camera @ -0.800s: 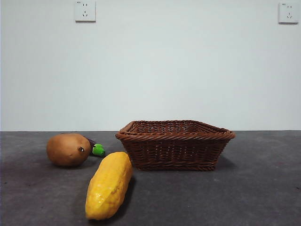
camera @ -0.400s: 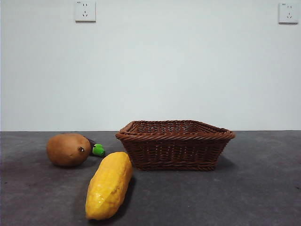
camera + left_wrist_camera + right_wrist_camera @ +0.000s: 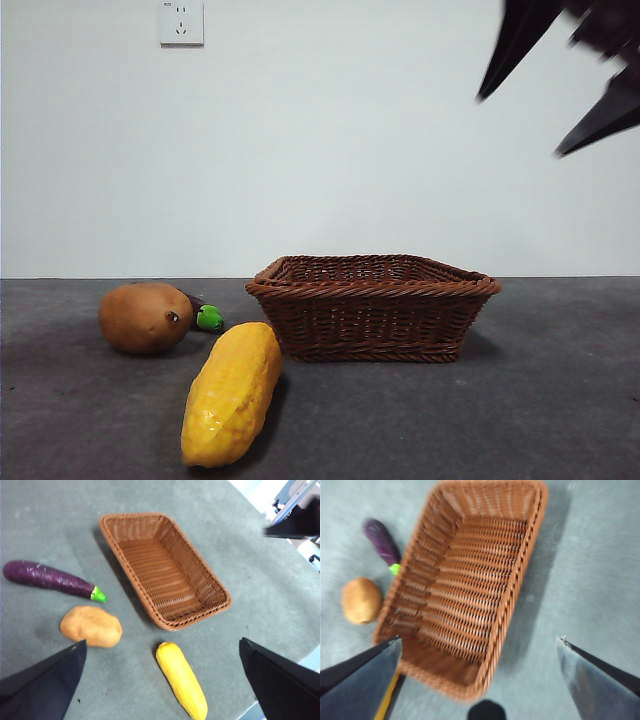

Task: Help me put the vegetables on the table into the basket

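The right gripper [image 3: 560,90] hangs high in the air at the upper right corner of the front view, with its two black jaws spread wide apart and nothing between them. The left gripper [image 3: 160,680] is also high, jaws wide apart, holding nothing.

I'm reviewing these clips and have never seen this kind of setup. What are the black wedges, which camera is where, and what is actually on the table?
This is a two-armed robot at a table. One camera looks level across it; two sit on the wrists, looking down. The black wedges are gripper jaws: the left gripper and right gripper, both open and holding nothing. The dark shape at the front view's top corner is the right gripper, above the empty basket. On the table lie a potato, a corn cob and an eggplant, all outside the basket.
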Controlling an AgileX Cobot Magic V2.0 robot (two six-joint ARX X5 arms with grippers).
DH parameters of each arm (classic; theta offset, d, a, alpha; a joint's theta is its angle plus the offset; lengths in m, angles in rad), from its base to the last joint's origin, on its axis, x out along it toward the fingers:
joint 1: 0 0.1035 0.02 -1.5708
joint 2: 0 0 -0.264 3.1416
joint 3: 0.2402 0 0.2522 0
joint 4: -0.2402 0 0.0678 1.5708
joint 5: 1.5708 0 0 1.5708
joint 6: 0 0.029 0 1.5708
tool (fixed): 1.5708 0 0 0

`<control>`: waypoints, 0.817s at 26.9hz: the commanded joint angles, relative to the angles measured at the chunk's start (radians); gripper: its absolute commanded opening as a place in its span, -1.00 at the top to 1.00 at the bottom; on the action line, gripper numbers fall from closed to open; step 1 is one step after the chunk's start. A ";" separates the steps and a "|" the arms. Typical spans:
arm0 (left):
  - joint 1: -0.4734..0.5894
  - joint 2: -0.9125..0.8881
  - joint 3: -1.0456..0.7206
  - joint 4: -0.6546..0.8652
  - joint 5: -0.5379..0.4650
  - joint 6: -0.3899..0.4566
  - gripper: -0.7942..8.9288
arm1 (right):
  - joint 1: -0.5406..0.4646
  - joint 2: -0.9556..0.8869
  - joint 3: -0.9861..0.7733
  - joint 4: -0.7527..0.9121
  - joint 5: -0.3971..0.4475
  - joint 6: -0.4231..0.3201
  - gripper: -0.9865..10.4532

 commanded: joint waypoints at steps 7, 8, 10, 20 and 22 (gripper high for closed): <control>-0.004 0.023 0.003 -0.005 0.003 0.016 -0.55 | 0.082 0.406 0.236 0.037 0.087 0.006 -0.21; -0.004 0.024 0.003 -0.006 0.003 0.018 -0.55 | 0.086 0.432 0.240 0.047 0.090 0.010 -0.21; -0.004 0.026 0.003 -0.013 0.000 0.027 -0.55 | 0.088 0.484 0.240 0.072 0.098 0.021 -0.20; -0.004 0.049 0.003 -0.019 -0.001 0.027 -0.55 | 0.101 0.612 0.240 0.096 0.094 0.023 0.62; -0.004 0.059 0.003 -0.021 0.000 0.027 -0.55 | 0.108 0.622 0.240 0.095 0.093 0.023 0.67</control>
